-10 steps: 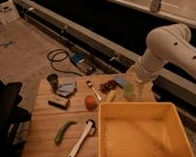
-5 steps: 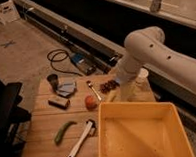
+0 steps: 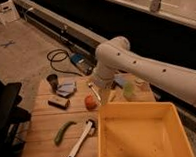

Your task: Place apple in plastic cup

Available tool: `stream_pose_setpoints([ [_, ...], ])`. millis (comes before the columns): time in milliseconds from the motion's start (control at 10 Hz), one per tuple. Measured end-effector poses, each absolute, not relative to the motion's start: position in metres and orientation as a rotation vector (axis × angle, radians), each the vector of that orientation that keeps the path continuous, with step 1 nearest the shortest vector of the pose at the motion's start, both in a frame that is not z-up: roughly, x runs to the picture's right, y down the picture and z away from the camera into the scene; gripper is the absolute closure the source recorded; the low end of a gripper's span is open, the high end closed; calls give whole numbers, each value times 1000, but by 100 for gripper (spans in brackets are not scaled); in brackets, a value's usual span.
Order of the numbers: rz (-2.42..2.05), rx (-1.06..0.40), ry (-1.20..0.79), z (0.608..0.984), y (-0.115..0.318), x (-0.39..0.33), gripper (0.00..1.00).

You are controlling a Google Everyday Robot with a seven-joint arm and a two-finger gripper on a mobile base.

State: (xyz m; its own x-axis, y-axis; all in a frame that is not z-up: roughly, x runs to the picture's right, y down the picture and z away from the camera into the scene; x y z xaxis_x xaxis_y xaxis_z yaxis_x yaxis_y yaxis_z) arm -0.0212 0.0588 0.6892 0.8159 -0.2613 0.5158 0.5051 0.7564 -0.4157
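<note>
The apple (image 3: 91, 102) is small, round and reddish-orange, and it lies on the wooden table (image 3: 44, 121) just left of the yellow bin. The plastic cup (image 3: 129, 89) is pale yellow-green and stands upright to the apple's right, behind the bin's far rim. My white arm (image 3: 141, 70) reaches in from the right and crosses over the table's back. The gripper (image 3: 94, 91) hangs at its left end, high above the table, to the right of the apple. The arm hides the table's back middle.
A large yellow bin (image 3: 140, 135) fills the front right. A white jar (image 3: 140, 84) stands beside the cup. A dark cup (image 3: 52, 81), a blue sponge (image 3: 67, 88), a brown block (image 3: 59, 102), a green vegetable (image 3: 63, 131) and a white-handled brush (image 3: 80, 141) lie at the left. A black chair (image 3: 6, 116) stands left of the table.
The arm has swung left across the back of the table. The gripper went from near the cup to high above the table, right of the apple. The apple and cup have not moved.
</note>
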Motion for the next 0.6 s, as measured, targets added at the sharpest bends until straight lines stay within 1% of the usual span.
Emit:
stream_pose_setpoints([
  [300, -482, -611, -476, 715, 74, -50, 20],
  [600, -480, -611, -474, 715, 74, -48, 20],
])
